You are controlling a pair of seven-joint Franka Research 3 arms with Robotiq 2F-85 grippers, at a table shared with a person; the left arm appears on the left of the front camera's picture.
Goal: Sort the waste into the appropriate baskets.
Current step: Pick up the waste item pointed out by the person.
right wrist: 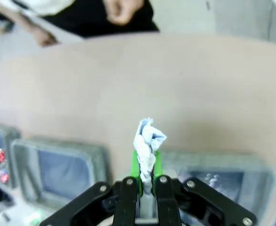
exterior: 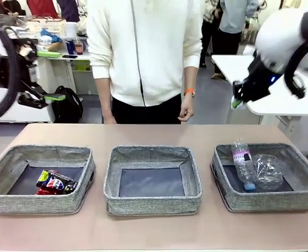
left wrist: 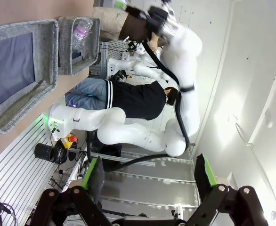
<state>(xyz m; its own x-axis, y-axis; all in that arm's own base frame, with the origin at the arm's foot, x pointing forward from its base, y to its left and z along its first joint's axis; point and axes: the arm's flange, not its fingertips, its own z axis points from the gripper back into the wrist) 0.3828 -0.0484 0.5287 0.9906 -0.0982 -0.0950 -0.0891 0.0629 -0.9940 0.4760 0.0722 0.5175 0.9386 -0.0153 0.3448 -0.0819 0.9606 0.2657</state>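
Note:
Three grey baskets stand in a row across the table. The left basket holds a crushed dark-blue can lying over a crushed red can. Nothing lies in the middle basket. In the right basket lie a clear bottle with a blue cap and a clear plastic cup. My right gripper hangs high above the table's far right, shut on a white crumpled paper wad. My left gripper is raised at the far left, open, with nothing between its fingers.
A person in a white top stands at the far side with a hand hanging near the table edge. Bare table lies between the person and the baskets. A white table stands behind on the right.

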